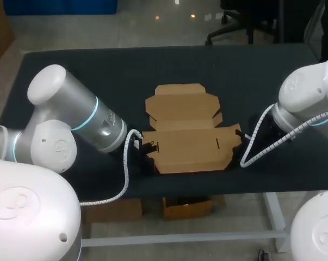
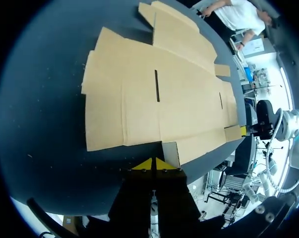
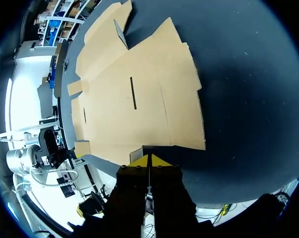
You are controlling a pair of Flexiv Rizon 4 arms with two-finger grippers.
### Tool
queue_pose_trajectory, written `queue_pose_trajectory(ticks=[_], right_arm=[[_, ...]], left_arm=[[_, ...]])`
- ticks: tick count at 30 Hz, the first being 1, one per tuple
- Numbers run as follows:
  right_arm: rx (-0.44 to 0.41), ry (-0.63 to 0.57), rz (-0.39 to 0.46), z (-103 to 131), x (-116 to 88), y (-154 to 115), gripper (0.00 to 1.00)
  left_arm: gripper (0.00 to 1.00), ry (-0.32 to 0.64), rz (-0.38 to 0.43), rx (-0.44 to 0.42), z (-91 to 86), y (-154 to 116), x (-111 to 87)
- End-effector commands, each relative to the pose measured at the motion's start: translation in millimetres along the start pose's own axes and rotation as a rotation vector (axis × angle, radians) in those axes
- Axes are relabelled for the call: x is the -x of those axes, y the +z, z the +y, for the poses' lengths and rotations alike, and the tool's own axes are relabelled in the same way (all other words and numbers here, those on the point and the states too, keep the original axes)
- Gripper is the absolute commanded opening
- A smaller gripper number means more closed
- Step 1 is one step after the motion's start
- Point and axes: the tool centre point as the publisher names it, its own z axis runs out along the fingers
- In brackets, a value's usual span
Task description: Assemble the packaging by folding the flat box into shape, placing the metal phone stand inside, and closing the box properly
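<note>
While the box [image 1: 184, 130] lies flat, unfolded, on the table [image 1: 71, 65] | my left gripper [image 2: 152, 163]: tips pressed together at its near corner | my right gripper [image 3: 148, 159]: same, opposite corner | card nipped or not, I cannot tell | stand not seen | folding, loading, closing all outstanding, I judge.

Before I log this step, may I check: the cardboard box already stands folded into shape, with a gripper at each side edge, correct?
Not quite. The head view shows the cardboard box lying flat and unfolded on the table. The rest holds: the left gripper is at one side edge, the right gripper at the other.
</note>
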Motion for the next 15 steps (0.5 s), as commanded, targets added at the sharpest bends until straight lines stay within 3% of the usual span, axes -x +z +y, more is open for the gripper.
queue_pose_trajectory(ticks=[1, 15], right_arm=[[0.002, 0.002, -0.017, -1.3, -3.6, -0.6, 0.0], [-0.001, 0.009, -0.031, -2.2, -2.7, 1.6, 0.0]], left_arm=[[0.0, 0.0, -0.075, -0.016, 0.7, -0.2, -6.9], [0.0, 0.01, -0.135, -0.046, -0.3, -4.4, -10.2]])
